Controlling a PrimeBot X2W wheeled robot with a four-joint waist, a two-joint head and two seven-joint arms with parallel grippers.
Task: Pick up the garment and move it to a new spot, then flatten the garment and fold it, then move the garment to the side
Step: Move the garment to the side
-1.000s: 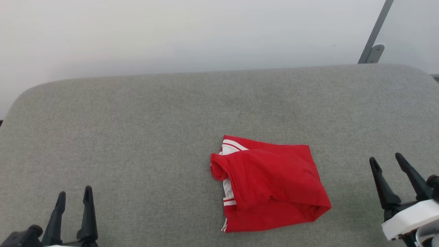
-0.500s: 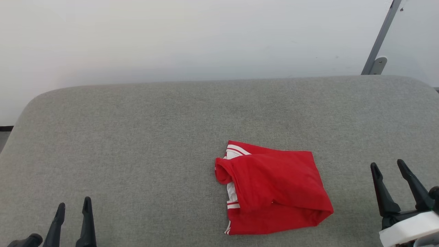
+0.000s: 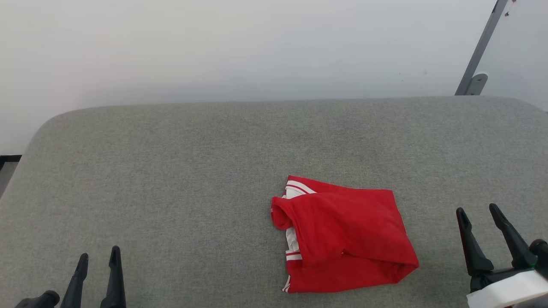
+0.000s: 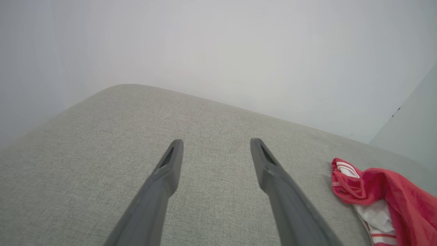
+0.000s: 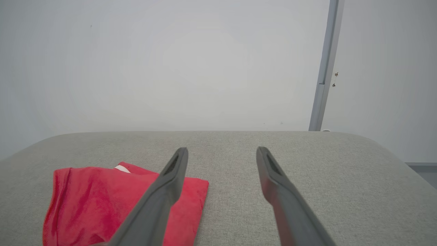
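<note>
Garment (image 3: 346,239), one (folded), on one grey surface (image 3: 171,171).

My left gripper (image 3: 99,253) is two long fingers (image 3: 114,278), black and matte, each broad at the root and narrowing to a blunt point. Beside their roots sits a rounded black knob (image 3: 43,298). My right gripper (image 3: 476,208) has the same pair of tapering black fingers, rising from a squat black block (image 3: 479,269). Under that is a smooth white casing (image 3: 507,291) with a rounded edge, a second knob (image 3: 538,248) beside it, also black, and a small green speck (image 3: 532,268) where black meets white. Seen close from the wrist views, the fingers read dark grey – each has a narrow slot (image 4: 168,158) sunk into its inner face just below the tip
</note>
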